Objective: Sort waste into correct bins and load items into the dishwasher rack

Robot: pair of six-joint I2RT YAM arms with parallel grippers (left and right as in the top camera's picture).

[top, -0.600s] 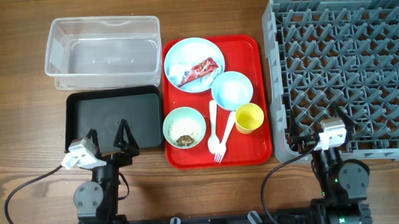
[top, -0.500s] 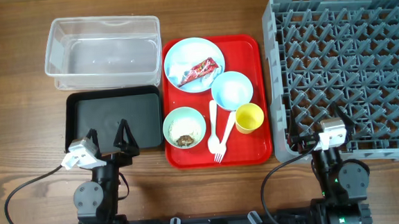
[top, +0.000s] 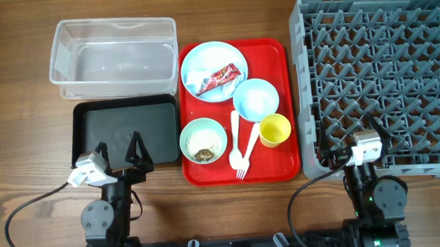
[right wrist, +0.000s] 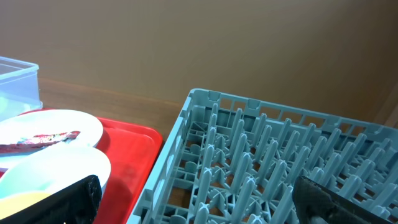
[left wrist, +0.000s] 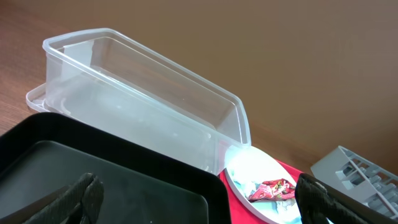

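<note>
I have both arms at the near table edge. The left gripper (top: 120,147) is spread wide over the near rim of the black tray (top: 90,127). The right gripper (top: 351,141) is equally spread at the near-left corner of the grey dishwasher rack (top: 385,75). Neither holds anything. On the red serving tray (top: 281,164) between them sit the light blue plate (top: 205,59) with the snack wrapper (top: 221,77) and tissue (top: 195,83), the light blue bowl (top: 256,99), the pale green bowl (top: 202,136) holding rice and brown scraps (top: 203,153), the yellow cup (top: 275,129), and the white spoon (top: 235,130) and fork (top: 246,149) side by side. The clear tub (top: 111,23) sits just behind the black tray.
</note>
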